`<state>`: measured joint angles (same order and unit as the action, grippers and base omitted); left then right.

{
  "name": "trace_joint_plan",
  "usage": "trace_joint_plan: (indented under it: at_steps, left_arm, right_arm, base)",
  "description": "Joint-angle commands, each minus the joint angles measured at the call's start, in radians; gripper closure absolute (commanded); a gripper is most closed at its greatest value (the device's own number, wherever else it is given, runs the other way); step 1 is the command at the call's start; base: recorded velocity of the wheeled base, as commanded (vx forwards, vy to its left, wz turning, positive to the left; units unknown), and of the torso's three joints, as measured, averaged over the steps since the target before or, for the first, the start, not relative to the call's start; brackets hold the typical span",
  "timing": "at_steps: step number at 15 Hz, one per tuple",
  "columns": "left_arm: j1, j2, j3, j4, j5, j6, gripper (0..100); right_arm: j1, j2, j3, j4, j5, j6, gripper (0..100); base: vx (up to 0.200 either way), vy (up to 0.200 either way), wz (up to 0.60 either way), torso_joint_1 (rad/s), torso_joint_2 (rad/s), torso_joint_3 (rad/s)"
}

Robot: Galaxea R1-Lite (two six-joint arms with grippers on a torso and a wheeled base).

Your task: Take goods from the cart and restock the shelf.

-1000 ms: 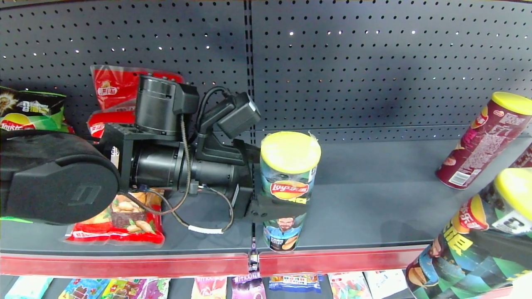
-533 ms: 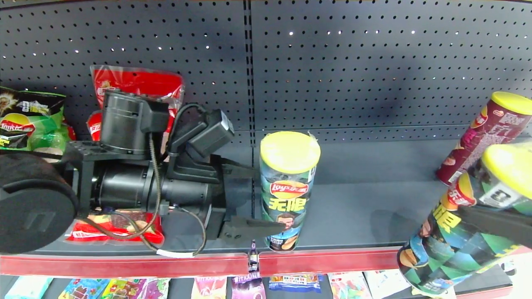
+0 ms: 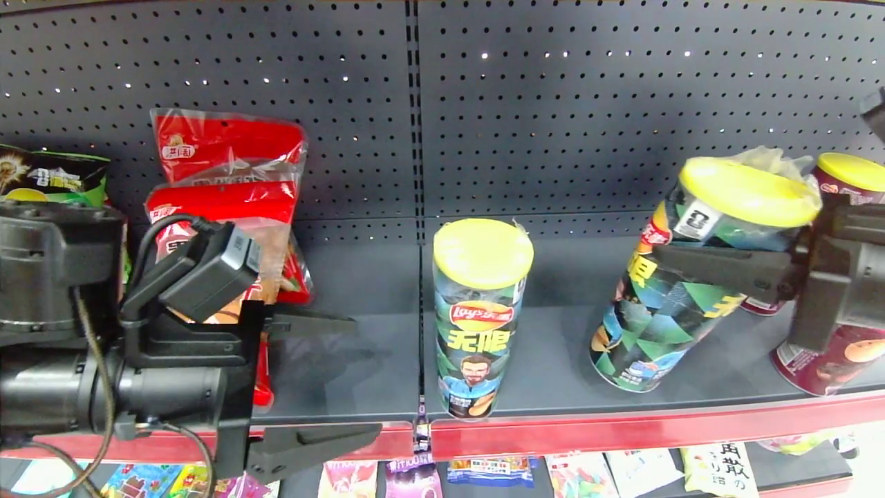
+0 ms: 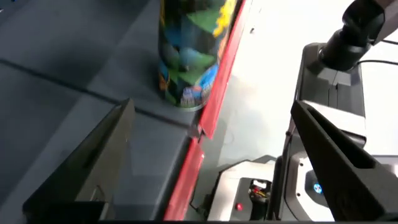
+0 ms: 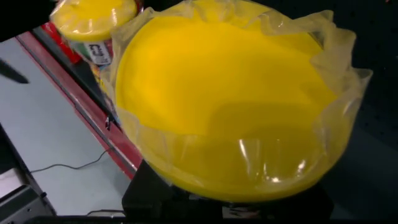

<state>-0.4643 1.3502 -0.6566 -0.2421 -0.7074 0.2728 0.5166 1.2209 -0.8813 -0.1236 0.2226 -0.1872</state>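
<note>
A chip can with a yellow lid stands upright at the shelf's front edge, mid-shelf; it also appears in the left wrist view. My left gripper is open to the left of it, well apart, with nothing between its fingers. To the right, a second matching can hangs tilted with its base clear of the shelf floor. My right gripper is shut on it just below the lid. That can's wrapped yellow lid is close up in the right wrist view, with the standing can's lid beyond.
A maroon can sits behind my right gripper at the far right. Red snack bags and a green chip bag stand at the back left. The shelf has a red front lip and a pegboard back; packets lie below.
My left gripper drew back from the standing can to the left. My right arm carried the second can up from the lower right over the shelf.
</note>
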Motion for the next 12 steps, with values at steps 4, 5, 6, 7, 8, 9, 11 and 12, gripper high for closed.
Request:
trace_joint_plan:
  at_steps: [4,5,6,7,8,9,11,12]
  left_arm:
    - [0.038,-0.304,0.166,0.004,0.095,-0.122,0]
    - [0.039,-0.341,0.187,0.006,0.117,-0.153,0]
    - [0.039,-0.370,0.201,0.006,0.129,-0.175,0]
    - [0.039,-0.390,0.209,0.006,0.137,-0.184,0]
    - [0.039,-0.391,0.210,0.006,0.138,-0.184,0]
    - [0.039,-0.395,0.210,0.006,0.143,-0.184,0]
    - [0.039,-0.396,0.212,0.006,0.143,-0.184,0]
    - [0.039,-0.393,0.212,0.006,0.144,-0.184,0]
  right_arm:
    - [-0.003,0.247,-0.176,-0.011,0.046,0.000,100]
    - [-0.006,0.279,-0.206,-0.011,0.057,0.000,100]
    - [-0.015,0.312,-0.234,-0.011,0.060,0.000,100]
    - [-0.017,0.344,-0.257,-0.011,0.060,-0.001,100]
    - [-0.017,0.367,-0.277,-0.013,0.060,-0.001,100]
    - [-0.015,0.391,-0.295,-0.024,0.058,-0.001,100]
    - [-0.015,0.428,-0.320,-0.057,0.060,-0.001,100]
    - [-0.015,0.459,-0.349,-0.074,0.060,-0.001,100]
  base:
    - [0.000,0.000,0.00,0.000,0.00,0.000]
    - [0.000,0.000,0.00,0.000,0.00,0.000]
    - [0.000,0.000,0.00,0.000,0.00,0.000]
    - [0.000,0.000,0.00,0.000,0.00,0.000]
    - [0.000,0.000,0.00,0.000,0.00,0.000]
    - [0.000,0.000,0.00,0.000,0.00,0.000]
    - [0.000,0.000,0.00,0.000,0.00,0.000]
    - [0.000,0.000,0.00,0.000,0.00,0.000]
